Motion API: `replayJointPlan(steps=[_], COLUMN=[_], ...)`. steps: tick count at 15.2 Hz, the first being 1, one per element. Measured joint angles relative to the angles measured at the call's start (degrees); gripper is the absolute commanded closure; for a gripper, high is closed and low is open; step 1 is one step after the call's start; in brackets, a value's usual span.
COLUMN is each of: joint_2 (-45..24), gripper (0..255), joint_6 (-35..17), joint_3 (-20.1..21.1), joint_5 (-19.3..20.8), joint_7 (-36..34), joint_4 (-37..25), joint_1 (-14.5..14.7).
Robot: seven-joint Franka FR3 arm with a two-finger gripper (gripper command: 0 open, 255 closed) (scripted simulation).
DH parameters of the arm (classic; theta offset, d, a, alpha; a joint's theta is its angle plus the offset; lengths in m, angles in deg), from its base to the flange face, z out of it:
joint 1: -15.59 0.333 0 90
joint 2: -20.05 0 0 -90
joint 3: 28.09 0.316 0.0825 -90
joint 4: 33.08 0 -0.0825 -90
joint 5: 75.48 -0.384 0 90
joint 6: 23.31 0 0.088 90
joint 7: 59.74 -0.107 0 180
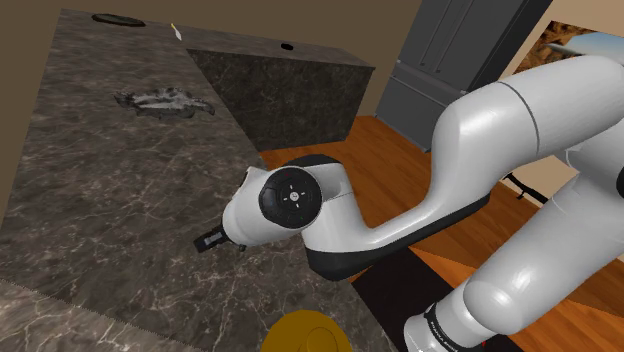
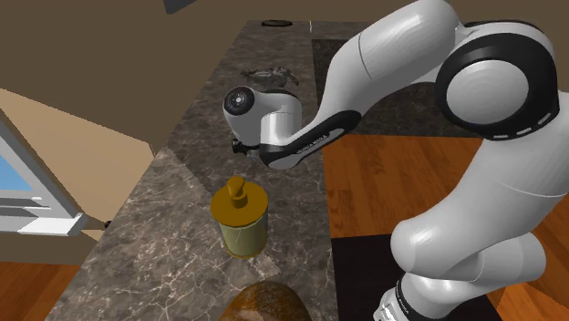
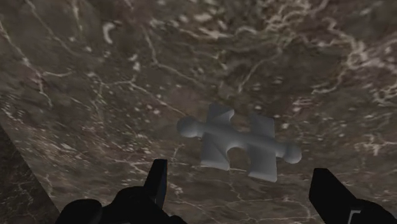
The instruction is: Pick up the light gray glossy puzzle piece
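One puzzle piece point(image 3: 235, 143) lies flat on the marble counter point(image 3: 95, 76) | gripper point(image 3: 240, 170) spread wide, empty, hovering just above it | no grasp yet | lowering, closing and lifting all remain

- Lighting the white arm point(image 1: 520, 130) brightly and evenly, shading softly toward its undersides.
- Leaving the dark marble counter point(image 1: 90, 200) dull and flat in both exterior views.
- Dimming strongly in the wrist view, giving the grey puzzle piece point(image 3: 235, 143) only a soft sheen along its upper edges.
- Glowing pale blue at the window point(image 2: 23, 187).
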Motion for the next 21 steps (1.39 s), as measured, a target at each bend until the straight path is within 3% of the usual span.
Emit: replayJointPlan(steps=[1,11,21], joint_2=[-0.37,-0.74,6.7], gripper=[255,255,255], joint_6=[0.03,0.06,0.72], joint_3=[-0.06,-0.12,0.25], joint_5=[0.61,1.27,-11.07], joint_7=[-0.49,-1.0,9.14], joint_4=[0.0,-0.11,-1.06], joint_1=[0.11,0.24,-0.57])
